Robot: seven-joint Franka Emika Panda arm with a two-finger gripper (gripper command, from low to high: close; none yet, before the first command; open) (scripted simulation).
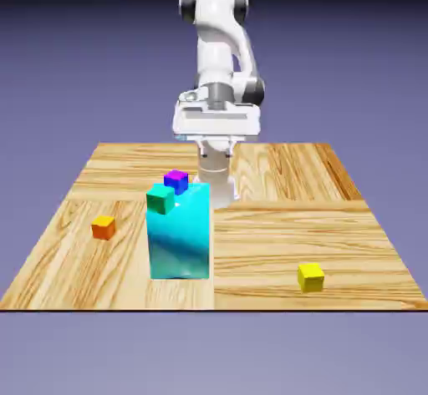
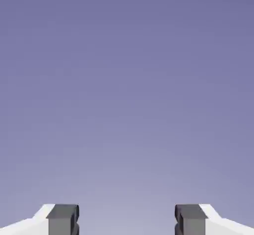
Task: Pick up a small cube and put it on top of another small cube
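Far from gripper (image 2: 127,221), orange cube (image 1: 104,227), untouched

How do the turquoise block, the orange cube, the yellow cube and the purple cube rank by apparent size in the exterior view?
1. turquoise block, clearly the largest.
2. yellow cube, slightly bigger-looking, but it is nearer the camera.
3. orange cube and purple cube: they look alike, so no ranking.
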